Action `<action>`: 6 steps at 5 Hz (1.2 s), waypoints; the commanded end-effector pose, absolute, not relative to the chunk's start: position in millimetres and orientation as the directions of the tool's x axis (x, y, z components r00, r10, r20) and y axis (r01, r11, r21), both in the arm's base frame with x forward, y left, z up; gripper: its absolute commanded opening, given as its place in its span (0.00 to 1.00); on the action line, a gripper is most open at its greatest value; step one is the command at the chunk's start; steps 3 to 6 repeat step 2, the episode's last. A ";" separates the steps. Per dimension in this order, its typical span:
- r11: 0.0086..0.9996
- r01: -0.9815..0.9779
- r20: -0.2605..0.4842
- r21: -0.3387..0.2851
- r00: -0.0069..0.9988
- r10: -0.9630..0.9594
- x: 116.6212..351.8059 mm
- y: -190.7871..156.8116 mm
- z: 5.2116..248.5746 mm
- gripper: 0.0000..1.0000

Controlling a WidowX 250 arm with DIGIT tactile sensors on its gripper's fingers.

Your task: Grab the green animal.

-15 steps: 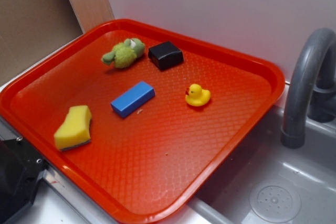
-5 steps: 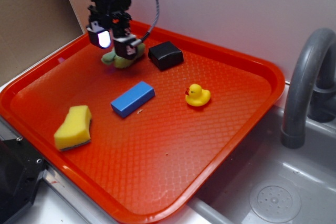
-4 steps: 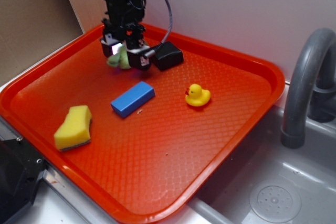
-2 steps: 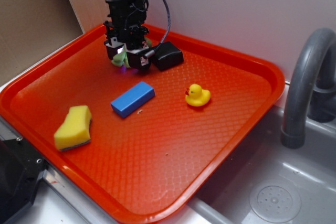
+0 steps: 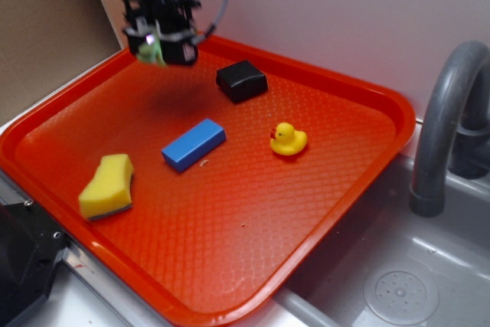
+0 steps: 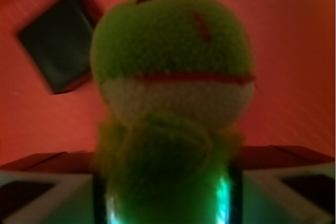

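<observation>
A red textured plastic tray [image 5: 337, 181] lay beside a grey sink. The jaws of the black gripper [image 5: 162, 45] were clamped on the fuzzy olive-green plush animal [image 6: 170, 108], held clear above the tray. Grasp judged complete; next, hold steady, clear of the black block [image 5: 241, 80].

One green animal [image 5: 153, 52], one black block [image 5: 242, 81], one blue block [image 5: 194, 144], one yellow duck [image 5: 288, 139], one yellow sponge [image 5: 107, 186], one red tray [image 5: 306, 212], one faucet [image 5: 444, 128] were there.
</observation>
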State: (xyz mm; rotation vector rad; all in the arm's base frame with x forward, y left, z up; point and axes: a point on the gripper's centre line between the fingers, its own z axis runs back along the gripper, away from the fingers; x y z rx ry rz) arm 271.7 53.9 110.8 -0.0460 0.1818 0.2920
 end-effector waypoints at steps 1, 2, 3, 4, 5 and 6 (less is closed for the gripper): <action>0.903 -0.406 -0.085 -0.139 0.914 0.398 263.6 76.6 224.4 0.00; 0.915 -0.380 -0.016 -0.134 0.924 0.382 250.7 72.6 258.0 0.00; 0.915 -0.380 -0.016 -0.134 0.924 0.382 250.7 72.6 258.0 0.00; 0.915 -0.380 -0.016 -0.134 0.924 0.382 250.7 72.6 258.0 0.00; 0.915 -0.380 -0.016 -0.134 0.924 0.382 250.7 72.6 258.0 0.00; 0.915 -0.380 -0.016 -0.134 0.924 0.382 250.7 72.6 258.0 0.00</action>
